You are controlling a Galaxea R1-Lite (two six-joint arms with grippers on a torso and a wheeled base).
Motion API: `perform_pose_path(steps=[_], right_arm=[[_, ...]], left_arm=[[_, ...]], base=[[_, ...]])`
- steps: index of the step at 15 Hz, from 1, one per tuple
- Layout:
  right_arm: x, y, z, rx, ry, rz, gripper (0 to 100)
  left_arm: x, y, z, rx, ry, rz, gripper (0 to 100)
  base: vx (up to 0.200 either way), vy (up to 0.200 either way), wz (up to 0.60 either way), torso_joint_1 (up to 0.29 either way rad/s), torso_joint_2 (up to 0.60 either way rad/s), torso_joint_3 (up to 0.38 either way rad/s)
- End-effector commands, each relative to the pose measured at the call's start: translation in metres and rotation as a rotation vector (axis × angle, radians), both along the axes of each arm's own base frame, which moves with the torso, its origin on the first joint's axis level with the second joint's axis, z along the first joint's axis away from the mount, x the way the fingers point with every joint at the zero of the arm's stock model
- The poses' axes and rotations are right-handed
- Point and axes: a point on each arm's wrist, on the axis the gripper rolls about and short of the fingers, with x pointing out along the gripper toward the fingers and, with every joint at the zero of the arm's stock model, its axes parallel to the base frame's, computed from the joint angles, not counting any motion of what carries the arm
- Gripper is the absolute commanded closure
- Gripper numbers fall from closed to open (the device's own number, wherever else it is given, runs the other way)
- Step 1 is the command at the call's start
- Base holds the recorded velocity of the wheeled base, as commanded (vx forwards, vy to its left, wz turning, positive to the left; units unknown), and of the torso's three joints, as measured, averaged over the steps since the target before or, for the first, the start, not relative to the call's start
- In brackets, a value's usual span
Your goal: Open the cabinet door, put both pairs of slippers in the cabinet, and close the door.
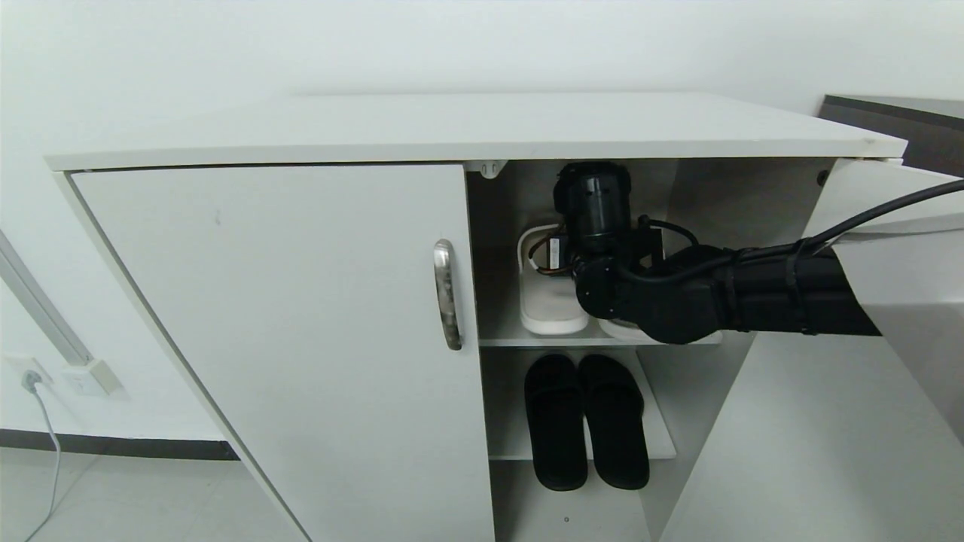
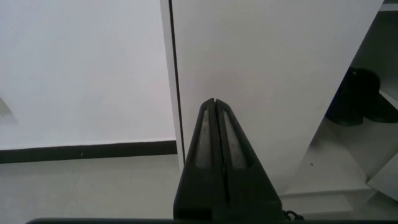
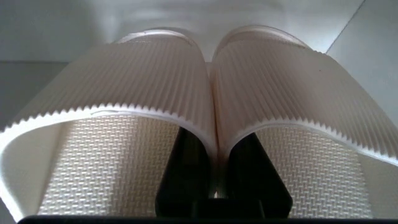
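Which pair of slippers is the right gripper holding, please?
The white pair, on the upper shelf, pinched by the right gripper; the black pair lies free on the lower shelf.

white wall [image 1: 151,45], dark baseboard [image 1: 113,446], pale floor [image 1: 135,504], a socket [image 1: 30,376] with grey cable [image 1: 51,444].

Plain indoor room — white shoe cabinet [image 1: 286,316], wall socket [image 1: 30,376].

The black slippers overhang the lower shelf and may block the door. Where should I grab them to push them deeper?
Pinch the black slide slippers where their inner edges meet at the straps, coming in from the open front. They lie side by side, heels past the white lower shelf, so one pinch likely takes both.
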Motion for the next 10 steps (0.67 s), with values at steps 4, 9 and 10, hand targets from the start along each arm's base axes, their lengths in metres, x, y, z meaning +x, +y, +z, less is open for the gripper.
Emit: perform_pose_path(steps=[4,9,10], right_arm=[[0.0106,0.0035,-0.0071,-0.001,0.013,0.027,100],[0.0117,0.0026,-0.0087,-0.003,0.017,0.025,100],[0.0117,0.0026,-0.0091,-0.004,0.018,0.025,100]], left_arm=[[0.0,0.0,0.0,0.0,0.0,-0.001,100],[0.0,0.0,0.0,0.0,0.0,-0.001,100],[0.0,0.0,0.0,0.0,0.0,0.0,100]], base=[[0.0,0.0,0.0,0.0,0.0,0.0],[0.0,0.0,0.0,0.0,0.0,0.0],[0.0,0.0,0.0,0.0,0.0,0.0]])
